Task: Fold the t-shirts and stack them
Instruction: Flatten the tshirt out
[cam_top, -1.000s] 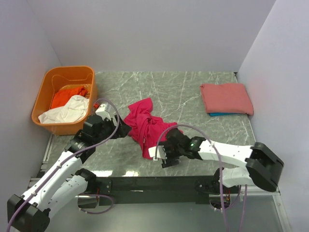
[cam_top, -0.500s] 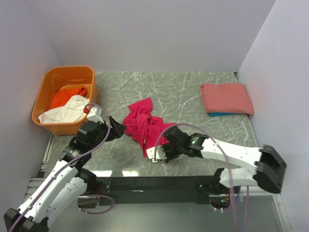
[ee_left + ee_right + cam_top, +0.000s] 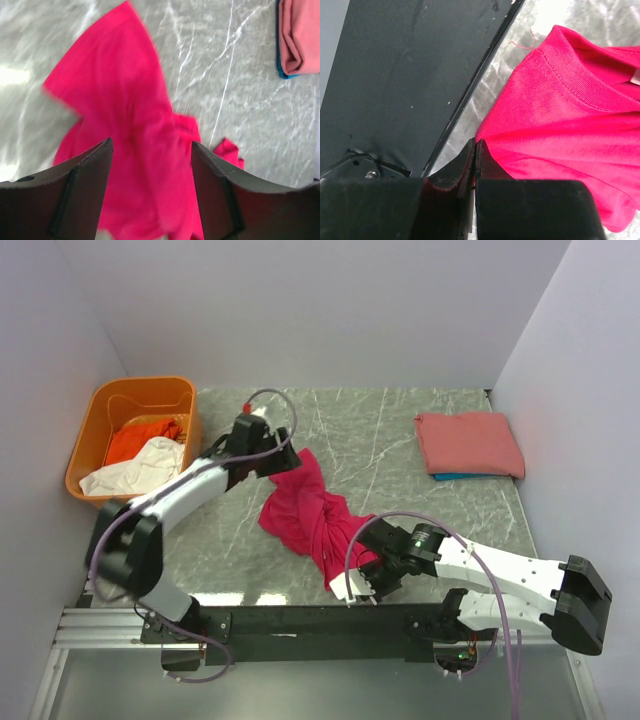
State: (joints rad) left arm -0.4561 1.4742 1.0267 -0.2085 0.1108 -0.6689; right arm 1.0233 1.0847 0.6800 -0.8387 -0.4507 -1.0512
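**At the table's near edge, a claw pinches the crimson shirt**

Closest to the arms' bases, the right gripper (image 3: 358, 588) has its jaws pressed flat together on the near hem of the crimson-pink t-shirt (image 3: 305, 510), beside the black rail (image 3: 405, 75) that fronts the marble table (image 3: 400, 430). The shirt lies crumpled in a long diagonal band across the middle of the table, running from that pinch up and to the left. At its far tip the left gripper (image 3: 288, 456) hangs over the cloth with its fingers (image 3: 82, 192) spread wide and nothing caught between them. Farther back on the left, an orange tub (image 3: 100, 405) holds a white t-shirt (image 3: 140, 468) and an orange t-shirt (image 3: 140, 438). At the far right, a folded salmon-pink t-shirt (image 3: 470, 443) rests on a blue t-shirt (image 3: 450, 477), of which only an edge shows.
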